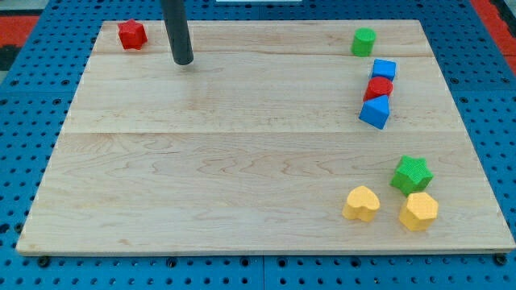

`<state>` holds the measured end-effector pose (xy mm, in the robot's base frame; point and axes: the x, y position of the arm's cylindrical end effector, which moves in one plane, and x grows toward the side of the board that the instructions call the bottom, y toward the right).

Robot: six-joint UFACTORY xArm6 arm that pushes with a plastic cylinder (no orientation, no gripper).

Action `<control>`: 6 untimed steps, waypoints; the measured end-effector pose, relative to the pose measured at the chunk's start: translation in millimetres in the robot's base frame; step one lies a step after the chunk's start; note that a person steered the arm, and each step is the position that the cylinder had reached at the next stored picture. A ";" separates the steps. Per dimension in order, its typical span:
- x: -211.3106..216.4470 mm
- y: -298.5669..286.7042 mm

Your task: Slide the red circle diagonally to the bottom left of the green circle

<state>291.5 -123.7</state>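
The red circle sits at the view's right, wedged between a blue cube above it and a blue triangle below it. The green circle stands at the view's top right, just above and slightly left of the blue cube. My tip rests on the board at the view's top left of centre, far to the left of both circles and touching no block.
A red block lies at the view's top left corner, left of my tip. A green star, a yellow heart and a yellow hexagon cluster at the bottom right. The wooden board lies on a blue pegboard.
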 end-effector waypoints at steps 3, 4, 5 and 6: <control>-0.1 213.5; -4.7 339.4; 13.1 406.5; 70.4 379.2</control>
